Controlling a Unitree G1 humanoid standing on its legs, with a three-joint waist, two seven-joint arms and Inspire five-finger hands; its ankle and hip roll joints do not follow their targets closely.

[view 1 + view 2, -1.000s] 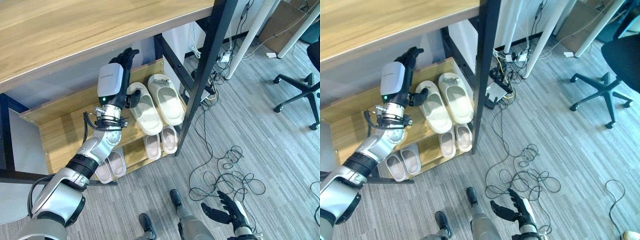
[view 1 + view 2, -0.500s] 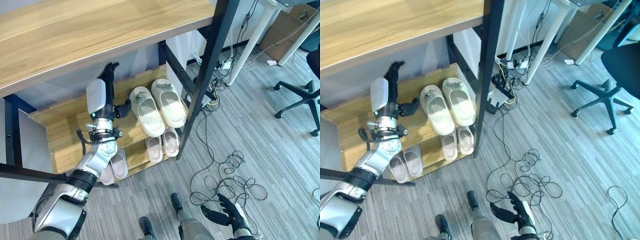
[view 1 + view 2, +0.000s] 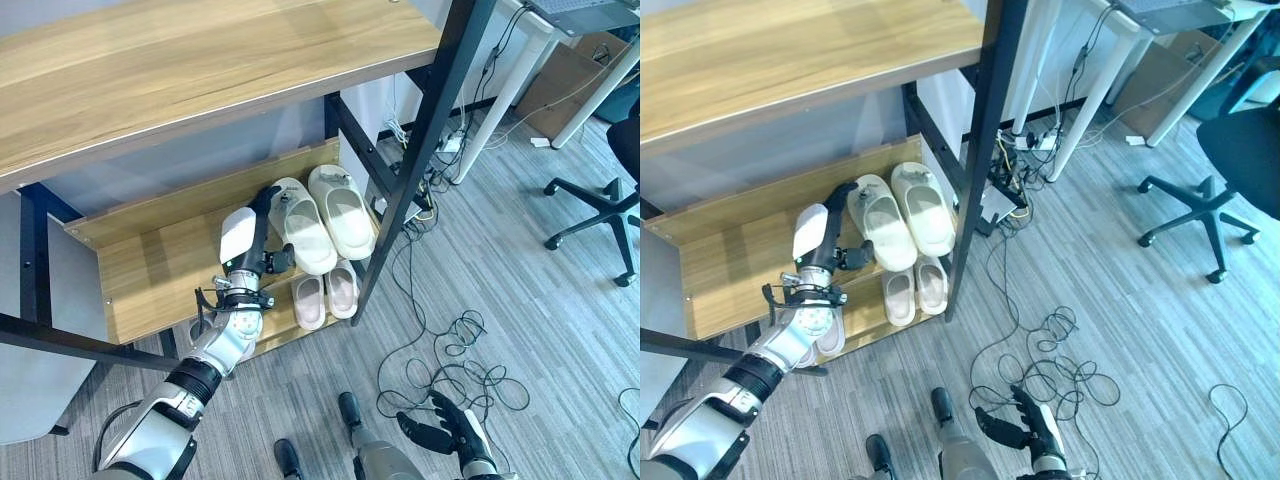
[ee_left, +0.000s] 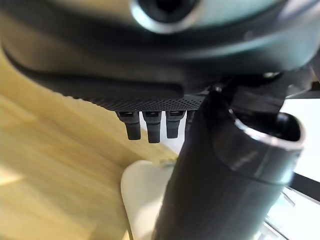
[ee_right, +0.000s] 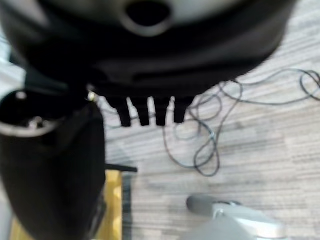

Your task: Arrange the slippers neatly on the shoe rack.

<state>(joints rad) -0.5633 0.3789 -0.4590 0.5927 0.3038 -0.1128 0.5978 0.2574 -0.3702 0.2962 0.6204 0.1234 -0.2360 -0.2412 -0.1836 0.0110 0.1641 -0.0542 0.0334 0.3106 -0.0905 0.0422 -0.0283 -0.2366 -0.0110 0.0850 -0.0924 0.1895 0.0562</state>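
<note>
A pair of large cream slippers (image 3: 345,205) lies side by side on the shoe rack's middle shelf (image 3: 150,270), at its right end. My left hand (image 3: 245,235) is open beside the left slipper (image 3: 303,228), fingers straight and pointing to the back of the shelf, thumb by the slipper's heel side. In the left wrist view the straight fingers (image 4: 150,127) reach over the wood toward the cream slipper (image 4: 142,200). A smaller pale pair (image 3: 325,292) sits on the bottom shelf. My right hand (image 3: 440,435) hangs open low over the floor.
A black rack post (image 3: 410,160) slants down just right of the slippers. The top wooden shelf (image 3: 200,60) overhangs the work area. A grey pair (image 3: 825,332) shows on the bottom shelf behind my left arm. Tangled cables (image 3: 460,350) lie on the floor; an office chair (image 3: 600,190) stands at the right.
My left hand has come down and to the right from the shelf's back, ending close against the left cream slipper. The view has shifted slightly. The slippers stay in place.
</note>
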